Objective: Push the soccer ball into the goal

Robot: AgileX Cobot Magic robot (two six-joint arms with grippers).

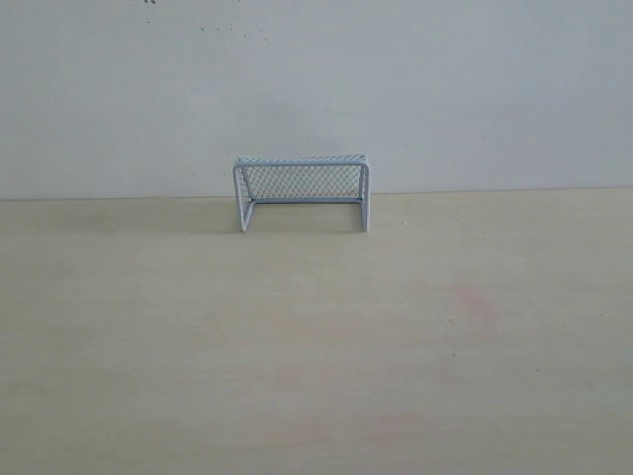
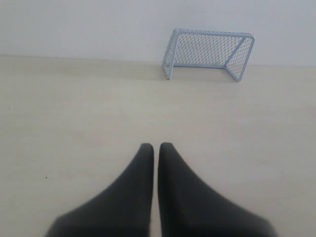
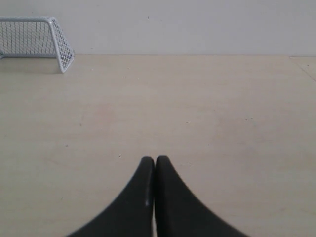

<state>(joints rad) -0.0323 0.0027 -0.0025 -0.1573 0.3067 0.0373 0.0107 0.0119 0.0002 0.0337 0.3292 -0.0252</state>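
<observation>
The goal, a small pale blue-grey tube frame with mesh netting, stands at the far edge of the table against the wall, its mouth facing the near side. It also shows in the left wrist view as the goal and at the corner of the right wrist view as the goal. The soccer ball is not visible in any view. My left gripper is shut with nothing between its black fingers, well short of the goal. My right gripper is likewise shut and empty. Neither gripper appears in the exterior view.
A light wooden table spreads from the near edge to a plain white wall behind the goal. A seam or table edge shows at the far corner of the table in the right wrist view.
</observation>
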